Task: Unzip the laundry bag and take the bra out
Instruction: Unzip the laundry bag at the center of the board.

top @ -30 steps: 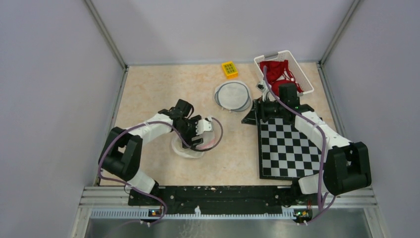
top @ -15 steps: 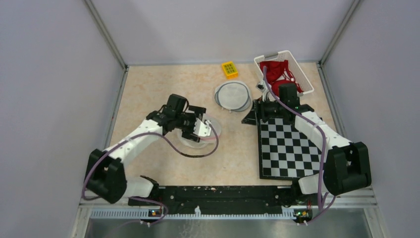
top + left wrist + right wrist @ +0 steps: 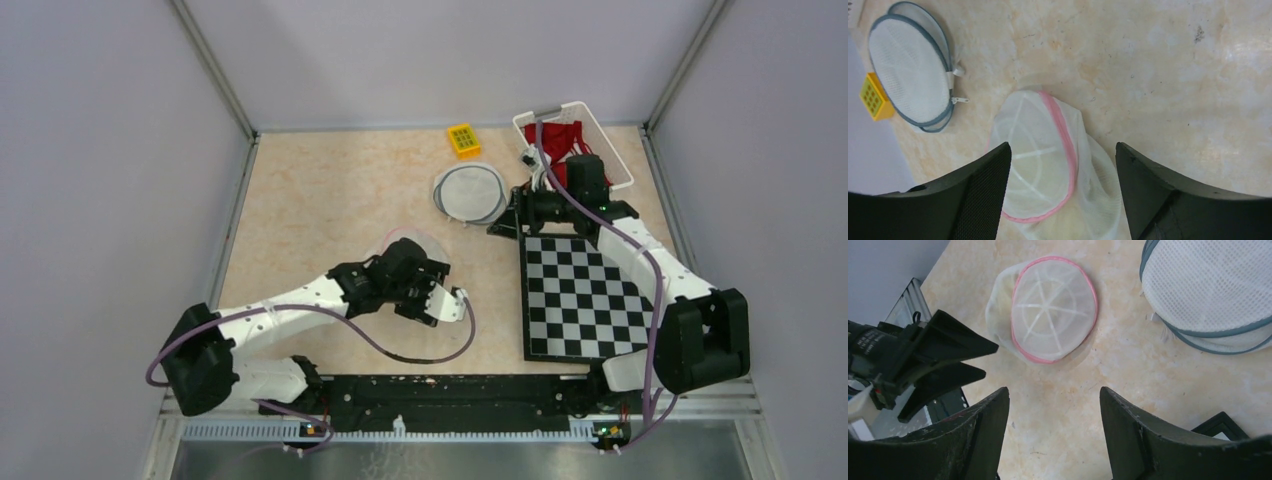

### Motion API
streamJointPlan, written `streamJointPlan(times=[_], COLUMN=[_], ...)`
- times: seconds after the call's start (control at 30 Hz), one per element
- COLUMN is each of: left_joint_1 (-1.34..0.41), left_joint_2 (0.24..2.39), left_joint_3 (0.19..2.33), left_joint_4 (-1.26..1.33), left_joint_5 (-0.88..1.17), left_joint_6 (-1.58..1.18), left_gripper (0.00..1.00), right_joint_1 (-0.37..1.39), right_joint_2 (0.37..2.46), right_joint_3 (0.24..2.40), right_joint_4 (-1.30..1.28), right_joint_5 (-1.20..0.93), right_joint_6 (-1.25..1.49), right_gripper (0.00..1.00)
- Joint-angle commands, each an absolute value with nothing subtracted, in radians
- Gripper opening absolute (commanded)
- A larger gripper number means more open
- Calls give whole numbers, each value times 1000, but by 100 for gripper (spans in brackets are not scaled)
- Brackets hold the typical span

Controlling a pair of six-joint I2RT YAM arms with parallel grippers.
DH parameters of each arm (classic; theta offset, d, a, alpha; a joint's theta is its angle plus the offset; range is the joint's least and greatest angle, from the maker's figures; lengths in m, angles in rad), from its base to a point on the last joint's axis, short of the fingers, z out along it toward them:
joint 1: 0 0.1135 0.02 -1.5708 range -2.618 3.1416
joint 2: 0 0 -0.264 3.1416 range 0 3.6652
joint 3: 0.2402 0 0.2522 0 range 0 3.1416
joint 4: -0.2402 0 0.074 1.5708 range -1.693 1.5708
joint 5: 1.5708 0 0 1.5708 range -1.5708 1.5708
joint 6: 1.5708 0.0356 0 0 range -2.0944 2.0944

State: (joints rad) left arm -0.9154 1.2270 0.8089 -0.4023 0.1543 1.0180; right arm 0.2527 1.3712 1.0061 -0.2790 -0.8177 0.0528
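A white mesh laundry bag with pink trim (image 3: 403,243) lies on the table, see-through, with nothing red showing in it. In the left wrist view the bag (image 3: 1040,155) lies just ahead of my open left gripper (image 3: 1063,147), its pink-rimmed half askew on the other half. In the top view my left gripper (image 3: 410,264) sits just nearer than the bag. The bag also shows in the right wrist view (image 3: 1053,310). The red bra (image 3: 560,138) lies in the white basket (image 3: 603,128). My right gripper (image 3: 510,217) (image 3: 1054,390) is open and empty above bare table.
A second mesh bag with grey trim (image 3: 470,193) (image 3: 910,95) (image 3: 1208,290) lies behind the pink one. A yellow block (image 3: 463,139) sits at the back. A checkerboard (image 3: 580,300) lies at the right under my right arm.
My left gripper stayed open, rose from the pink-trimmed bag and moved slightly to the right. My right arm shifted slightly toward the back.
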Motion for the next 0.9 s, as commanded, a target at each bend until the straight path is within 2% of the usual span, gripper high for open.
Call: streamJointPlan(times=[0.0, 0.17, 0.4, 0.63, 0.7, 0.87], left_joint_1=[-958, -994, -1001, -1001, -999, -951], left_joint_2=[1327, 1444, 1616, 1620, 1600, 1505], left_joint_3=[846, 901, 951, 928, 941, 972], left_joint_4=[-332, -291, -256, -183, -202, -309], left_joint_5=[75, 49, -189, -306, -288, -141], left_joint_6=[910, 860, 810, 849, 841, 764], left_gripper=[77, 69, 66, 58, 48, 13], right_joint_1=[244, 215, 198, 197, 198, 196], right_joint_2=[1364, 1369, 1370, 1373, 1366, 1328], right_joint_3=[1060, 1052, 1053, 1068, 1063, 1029], right_joint_4=[-269, -255, -261, -286, -289, -285], right_joint_5=[-806, -802, -794, -794, -798, -794], right_joint_6=[42, 53, 47, 31, 30, 11], right_gripper=[66, 65, 65, 65, 65, 64])
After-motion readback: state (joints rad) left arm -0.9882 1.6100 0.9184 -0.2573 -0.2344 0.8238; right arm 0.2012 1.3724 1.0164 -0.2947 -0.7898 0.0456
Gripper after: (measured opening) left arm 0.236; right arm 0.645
